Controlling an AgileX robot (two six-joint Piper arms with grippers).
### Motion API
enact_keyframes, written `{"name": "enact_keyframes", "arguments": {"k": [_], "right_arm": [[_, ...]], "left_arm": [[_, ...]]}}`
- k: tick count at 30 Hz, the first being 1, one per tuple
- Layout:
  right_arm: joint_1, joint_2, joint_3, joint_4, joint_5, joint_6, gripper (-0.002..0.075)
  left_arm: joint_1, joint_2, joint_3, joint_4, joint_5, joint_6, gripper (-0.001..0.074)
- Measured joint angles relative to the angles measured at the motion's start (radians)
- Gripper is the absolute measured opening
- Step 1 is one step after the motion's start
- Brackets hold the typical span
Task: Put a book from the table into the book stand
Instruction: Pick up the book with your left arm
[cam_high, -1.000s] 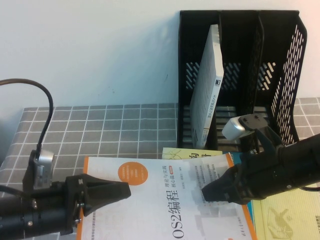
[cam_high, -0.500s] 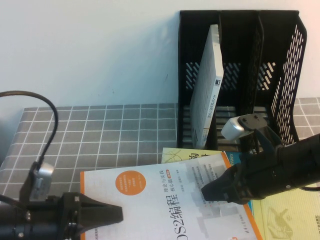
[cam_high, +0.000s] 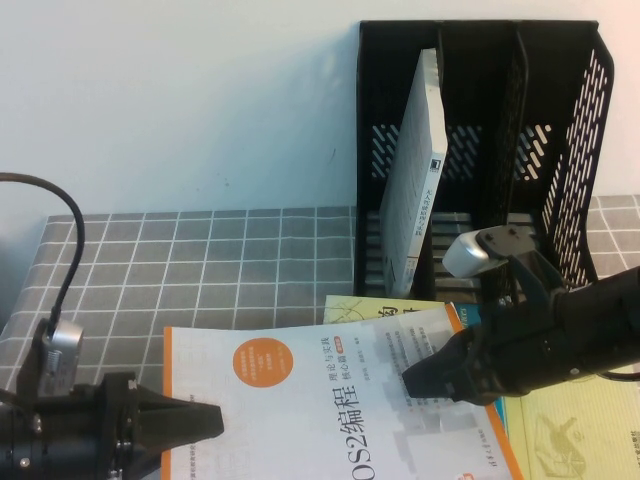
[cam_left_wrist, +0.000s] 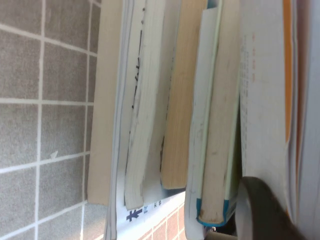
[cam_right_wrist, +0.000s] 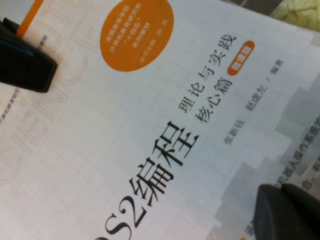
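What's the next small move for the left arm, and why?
Probably finish pinching, then lift slightly. The left gripper sits at the orange edge of the book, which lies flat on the pile. The right gripper rests over its far side. The book stand has free slots.

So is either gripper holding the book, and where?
Cannot tell: the left gripper sits at the book's orange left edge; the right gripper, shut, only rests on the cover.
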Motion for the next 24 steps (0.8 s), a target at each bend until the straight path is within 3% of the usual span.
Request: {"name": "enact_keyframes", "arguments": {"k": [7,13,19,24], "right_arm": [[0.000,-0.023,-0.002,-0.015,-0.027,-0.002,-0.0002],[-0.009,-0.184,-0.065,-0.122,-0.066,-0.004,-0.0003],[-0.094,-0.393,-0.109,-0.233,-0.070,-0.004,-0.0003],[-0.148,-0.496,-0.109,-0.318,-0.031,0.037,-0.0003]], "left_arm": [[0.000,0.000,0.000,-0.018,0.004,0.010,0.0102],[0.000,0.000,-0.040,-0.008,0.006,-0.031,0.0102],[-0.004,0.000,-0.181,0.057,0.007,-0.155,0.0102],[-0.068,-0.004,-0.328,0.088,0.000,-0.251,0.0102]]}}
